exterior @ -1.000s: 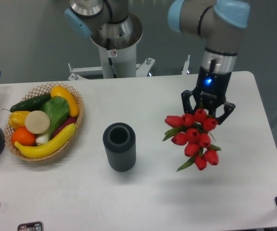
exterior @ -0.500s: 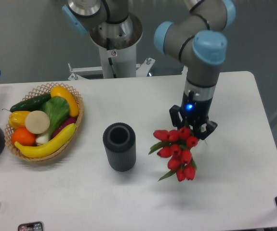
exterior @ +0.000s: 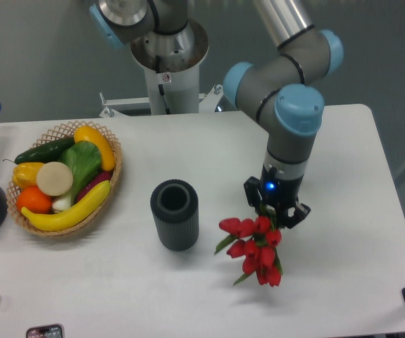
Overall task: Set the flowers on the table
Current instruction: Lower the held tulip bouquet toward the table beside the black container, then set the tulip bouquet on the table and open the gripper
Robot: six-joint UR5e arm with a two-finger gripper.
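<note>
Basket sits far left, dark vase mid-bench. Right of it, my flowers have dropped lower and drifted left over the last second, so set-down looks close. My gripper is clenched on the stems, pointing down at a slight tilt, blooms hanging toward the camera

The flowers lie right of the vase, basket far left.
</note>
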